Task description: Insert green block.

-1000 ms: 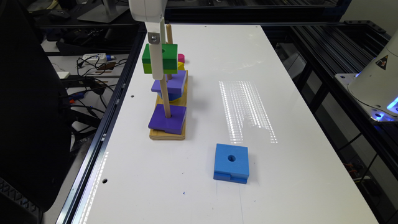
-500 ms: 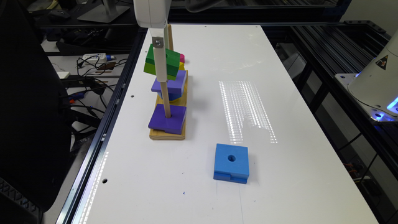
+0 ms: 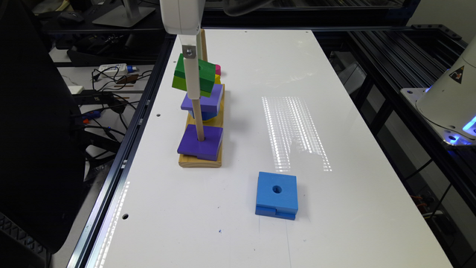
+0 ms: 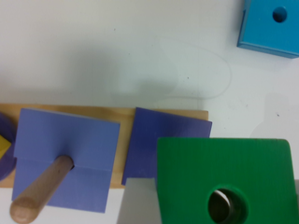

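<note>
Green block held tilted in the air above the peg board.

From the exterior view's left: the hand [image 3: 193, 80] is clamped on the green block [image 3: 195, 78], tipped over the wooden base [image 3: 200, 160] and its purple blocks [image 3: 200, 141]; the blue block [image 3: 277, 195] lies well apart on the counter [image 3: 334, 111]. The block looks light, stiff, probably foam or wood; its flat sides suit gripping, leaving the hole [image 4: 227, 205] free.

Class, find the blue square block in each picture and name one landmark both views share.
Exterior view: the blue square block lies flat on the white table, apart from the wooden peg base, toward the exterior view's right of it.
Wrist view: the blue square block sits at a corner, partly cut off.
Shared landmark: the green block.
</note>
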`<state>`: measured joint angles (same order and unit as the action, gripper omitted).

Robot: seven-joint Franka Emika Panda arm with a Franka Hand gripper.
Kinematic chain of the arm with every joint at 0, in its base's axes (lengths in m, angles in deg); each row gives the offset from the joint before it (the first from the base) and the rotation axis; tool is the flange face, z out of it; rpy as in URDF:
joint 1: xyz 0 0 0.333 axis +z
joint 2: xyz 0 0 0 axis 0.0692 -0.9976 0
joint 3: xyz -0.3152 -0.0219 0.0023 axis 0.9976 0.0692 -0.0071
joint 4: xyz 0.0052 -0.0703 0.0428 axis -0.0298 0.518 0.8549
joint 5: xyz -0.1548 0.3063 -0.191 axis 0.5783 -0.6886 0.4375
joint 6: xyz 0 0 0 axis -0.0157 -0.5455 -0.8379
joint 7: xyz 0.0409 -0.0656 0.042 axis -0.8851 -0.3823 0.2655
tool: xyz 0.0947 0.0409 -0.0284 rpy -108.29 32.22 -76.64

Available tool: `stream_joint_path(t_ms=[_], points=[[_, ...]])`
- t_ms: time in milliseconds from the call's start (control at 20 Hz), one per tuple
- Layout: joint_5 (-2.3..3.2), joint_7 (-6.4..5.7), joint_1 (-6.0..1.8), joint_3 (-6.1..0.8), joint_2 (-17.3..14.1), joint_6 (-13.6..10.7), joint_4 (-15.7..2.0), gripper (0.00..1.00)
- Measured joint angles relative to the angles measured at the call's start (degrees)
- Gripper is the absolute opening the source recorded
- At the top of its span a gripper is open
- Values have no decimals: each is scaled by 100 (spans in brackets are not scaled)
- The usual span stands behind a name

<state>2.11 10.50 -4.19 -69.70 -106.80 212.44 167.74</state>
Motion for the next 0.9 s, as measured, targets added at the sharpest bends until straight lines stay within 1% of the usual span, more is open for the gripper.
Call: stream_joint_path(t_ms=[750, 900], points=[[1, 0, 0, -1, -28, 15, -3, 0], [4, 0, 0, -1, -62, 62, -4, 0]])
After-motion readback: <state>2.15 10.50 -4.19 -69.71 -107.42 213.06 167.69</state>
